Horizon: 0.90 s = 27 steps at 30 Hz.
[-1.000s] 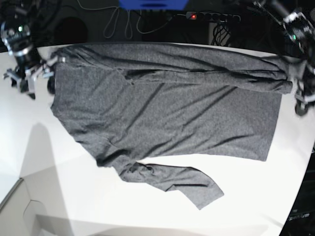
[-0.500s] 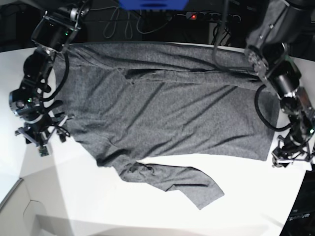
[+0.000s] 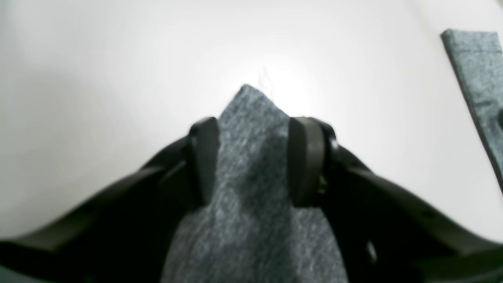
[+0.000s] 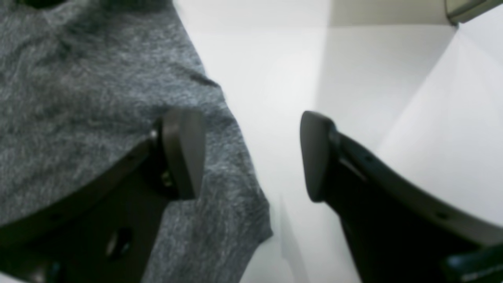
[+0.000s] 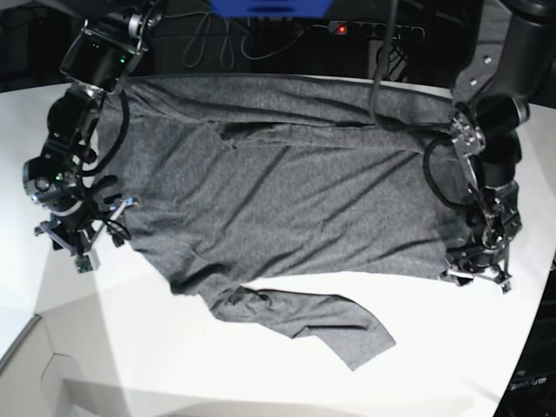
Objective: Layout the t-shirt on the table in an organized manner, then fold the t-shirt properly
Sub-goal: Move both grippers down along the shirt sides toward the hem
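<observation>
The dark grey t-shirt [image 5: 295,191] lies spread on the white table [image 5: 217,365], with one long sleeve folded across its top and the other trailing at the front. My left gripper [image 5: 473,276] is at the shirt's front right hem corner. In the left wrist view my left gripper [image 3: 253,125] is open, with the shirt corner [image 3: 251,220] between the jaws. My right gripper [image 5: 69,241] is at the shirt's left edge. In the right wrist view my right gripper [image 4: 247,118] is open, with one finger [image 4: 182,153] over the shirt [image 4: 78,98] and the other over bare table [image 4: 275,59].
A box flap [image 5: 35,365] lies at the front left corner. A power strip [image 5: 373,29] and cables run behind the table's back edge. The table's curved edge [image 5: 546,295] is close to my left gripper. Another strip of the shirt [image 3: 475,74] shows in the left wrist view.
Both arms came down from the far corners to the shirt's sides. In the last half second my left gripper moved in onto the hem corner. The shirt has not moved.
</observation>
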Motion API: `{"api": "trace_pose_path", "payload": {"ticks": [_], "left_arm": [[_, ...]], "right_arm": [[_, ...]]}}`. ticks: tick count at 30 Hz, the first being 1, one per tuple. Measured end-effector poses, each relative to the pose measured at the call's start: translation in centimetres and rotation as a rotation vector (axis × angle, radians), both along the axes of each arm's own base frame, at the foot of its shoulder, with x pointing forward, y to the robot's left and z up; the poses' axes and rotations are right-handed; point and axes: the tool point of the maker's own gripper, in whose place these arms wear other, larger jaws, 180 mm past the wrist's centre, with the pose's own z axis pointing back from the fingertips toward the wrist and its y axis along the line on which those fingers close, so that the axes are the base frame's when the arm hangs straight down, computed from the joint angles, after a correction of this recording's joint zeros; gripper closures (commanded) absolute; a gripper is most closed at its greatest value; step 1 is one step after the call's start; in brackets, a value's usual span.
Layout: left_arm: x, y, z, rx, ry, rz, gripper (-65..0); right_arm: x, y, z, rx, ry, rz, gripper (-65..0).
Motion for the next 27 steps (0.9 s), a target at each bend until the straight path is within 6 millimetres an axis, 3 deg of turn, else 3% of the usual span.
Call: {"api": "trace_pose_path", "payload": {"ticks": [9, 14, 22, 27], "left_arm": [[-0.8, -0.5, -0.9, 0.055, 0.001, -0.05, -28.0], [-1.5, -0.3, -1.6, 0.052, -0.017, -0.038, -27.6], [-2.0, 0.6, -2.0, 0.048, -0.003, -0.024, -10.8], [-2.1, 0.8, -2.0, 0.052, 0.001, -0.017, 0.0]], "right_arm": [[0.2, 0.2, 0.1, -0.004, 0.0, 0.009, -38.5], [1.7, 3.2, -1.9, 0.041, 0.054, 0.081, -38.5], [5.5, 6.3, -3.5, 0.122, 0.118, 0.15, -38.5], [7.6, 8.1, -3.9, 0.213, 0.069, 0.179, -38.5]]}}
